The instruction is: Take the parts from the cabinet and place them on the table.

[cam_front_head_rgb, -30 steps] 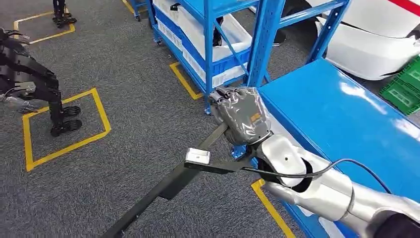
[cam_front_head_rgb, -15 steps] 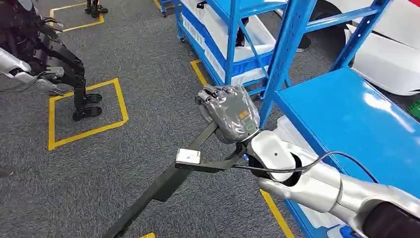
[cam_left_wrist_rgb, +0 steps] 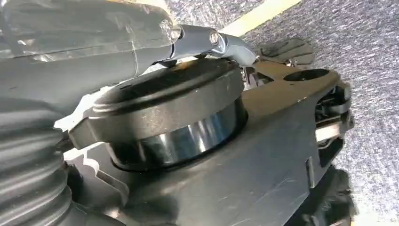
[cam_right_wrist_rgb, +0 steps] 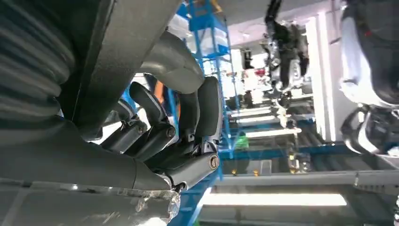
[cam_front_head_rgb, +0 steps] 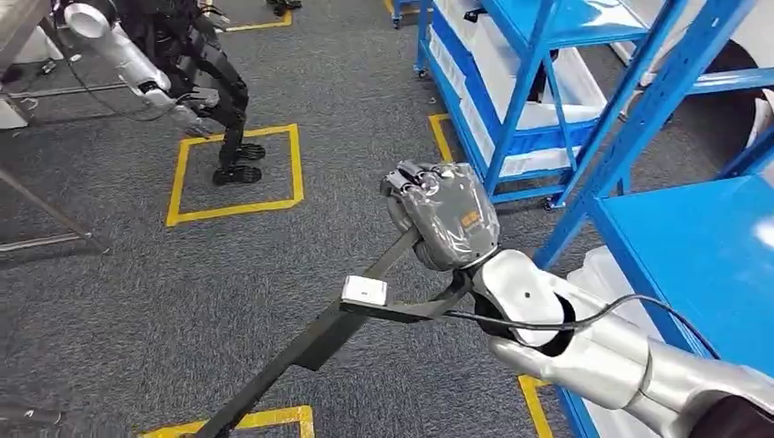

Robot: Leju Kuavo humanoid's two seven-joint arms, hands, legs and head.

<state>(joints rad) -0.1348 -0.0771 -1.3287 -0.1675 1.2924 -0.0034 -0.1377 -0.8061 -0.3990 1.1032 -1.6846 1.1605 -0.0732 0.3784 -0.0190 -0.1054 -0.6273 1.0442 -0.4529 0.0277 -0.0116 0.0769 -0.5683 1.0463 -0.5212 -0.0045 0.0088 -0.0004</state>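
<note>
The right hand (cam_front_head_rgb: 444,214), grey and wrapped in clear film, is raised over the grey carpeted floor (cam_front_head_rgb: 301,265) at the end of its silver arm (cam_front_head_rgb: 584,347); its fingers (cam_front_head_rgb: 413,176) are curled tight around the upper end of a long dark metal bar, and the bar runs out from beneath the palm, slanting down and back toward the robot's left, its far end out of the picture at the bottom edge; the white tab sits on the robot's own wrist camera mount just below the hand, apart from the fingers. In the right wrist view the dark fingers (cam_right_wrist_rgb: 155,132) fold around the bar's flat dark face (cam_right_wrist_rgb: 117,52), the thick thumb (cam_right_wrist_rgb: 171,63) lying across it from the other side; the bar sits deep in the grasp, not pinched at the tips. The left hand (cam_left_wrist_rgb: 70,42) appears in the left wrist view as a grey film-covered shape close to the lens; whether its fingers are spread or closed cannot be told. Blue metal shelving holding white moulded parts (cam_front_head_rgb: 511,100) stands beyond the right hand; a blue flat surface (cam_front_head_rgb: 703,255) lies to the robot's right; yellow tape squares (cam_front_head_rgb: 237,173) mark the carpet, and another dark humanoid robot (cam_front_head_rgb: 183,55) stands on one of them.
</note>
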